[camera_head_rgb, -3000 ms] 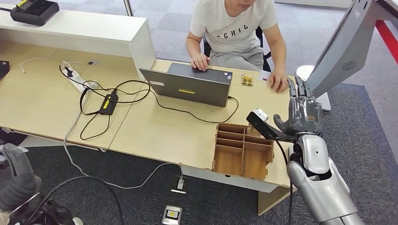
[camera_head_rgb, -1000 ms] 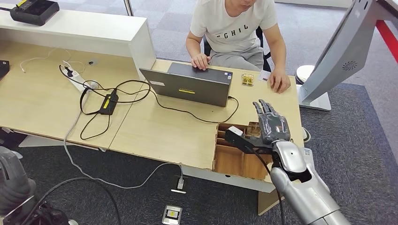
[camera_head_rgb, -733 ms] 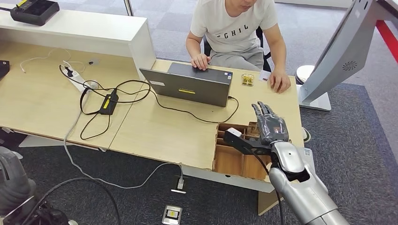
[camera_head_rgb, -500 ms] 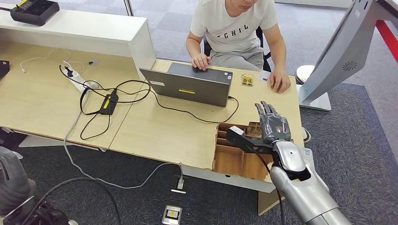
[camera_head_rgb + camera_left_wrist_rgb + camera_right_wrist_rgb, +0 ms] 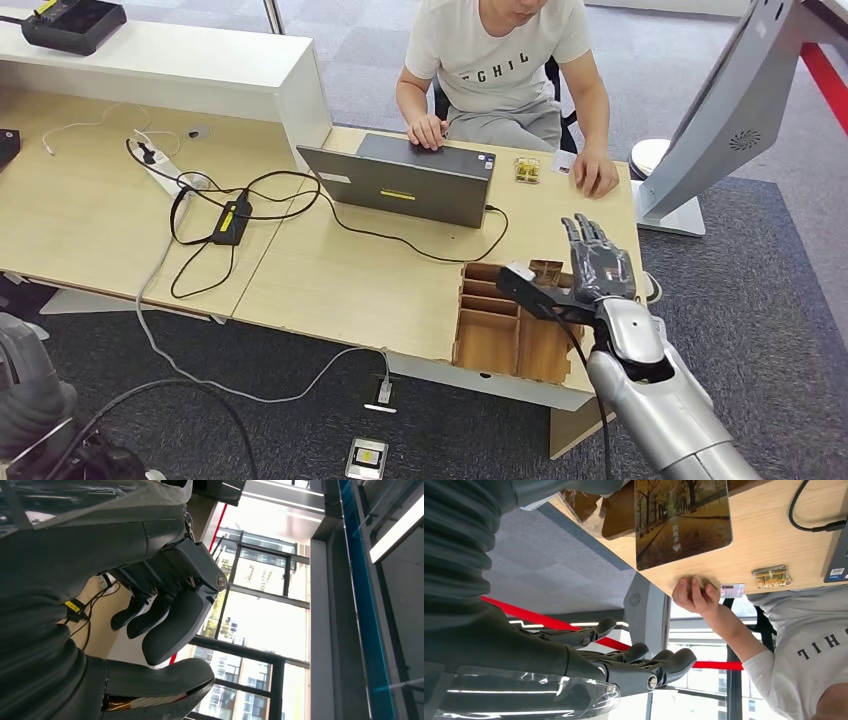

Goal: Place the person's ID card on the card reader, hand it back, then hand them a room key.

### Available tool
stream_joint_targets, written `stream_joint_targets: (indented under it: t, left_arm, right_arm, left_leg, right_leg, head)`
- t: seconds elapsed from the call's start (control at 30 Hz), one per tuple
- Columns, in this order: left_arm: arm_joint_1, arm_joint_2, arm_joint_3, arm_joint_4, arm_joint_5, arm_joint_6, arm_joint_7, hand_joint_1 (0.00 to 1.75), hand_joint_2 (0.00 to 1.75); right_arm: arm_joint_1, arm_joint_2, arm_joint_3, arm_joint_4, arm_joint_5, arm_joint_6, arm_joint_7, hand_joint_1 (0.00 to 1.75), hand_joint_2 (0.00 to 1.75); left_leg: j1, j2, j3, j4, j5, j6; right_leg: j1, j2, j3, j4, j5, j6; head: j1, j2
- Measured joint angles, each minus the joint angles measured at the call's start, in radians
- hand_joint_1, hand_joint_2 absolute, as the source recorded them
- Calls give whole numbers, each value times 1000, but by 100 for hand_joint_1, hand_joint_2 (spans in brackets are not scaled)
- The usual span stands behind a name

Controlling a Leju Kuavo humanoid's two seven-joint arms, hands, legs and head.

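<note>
My right hand (image 5: 598,265) is up over the far right corner of the wooden compartment tray (image 5: 487,340), fingers straight and slightly fanned, nothing between them; in my right wrist view the thumb sits apart from the other fingers (image 5: 644,665), also bare. My left hand (image 5: 165,615) is up high; its wrist view shows dark fingers curled loosely beside the thick grey thumb, nothing in them that I can see, though my own arm blocks a lot there. The ID card (image 5: 563,161) lies flat on the light wood desk (image 5: 350,280), just beside the person's hand (image 5: 594,176), touching or nearly so, I can't tell which. It's small and pale, print unreadable; in the head view its long axis runs roughly along the desk's far edge. Right wrist view shows a picture-printed card (image 5: 681,517) with a tree-lined path, rounded corners, cut off at the frame edge, held close in front of the camera or lying by the tray, can't tell. A small gold-coloured rectangular object (image 5: 527,170) sits next to the ID card; can't make out what it is. Grey laptop (image 5: 405,180) open toward the person, black cable trailing from it. The tray is plain brown board with slotted dividers, and my forearm hides its right cells.
</note>
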Motion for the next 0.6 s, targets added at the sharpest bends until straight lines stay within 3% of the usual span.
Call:
stream_joint_targets:
  t: [0.37,0.6]
  left_arm:
    - [-1,5,-2,0,8,1,0,171,175]
    - [-10,12,-8,4,26,-11,0,175,175]
  right_arm:
    - [20,8,10,0,7,30,-25,10,175]
    - [41,8,10,-25,3,38,-15,20,175]
  left_leg:
    - [0,0,0,0,0,0]
    - [0,0,1,0,0,0]
  right_leg:
    - [0,0,0,0,0,0]
    - [0,0,0,0,0,0]
  head:
    - [0,0]
    - [0,0]
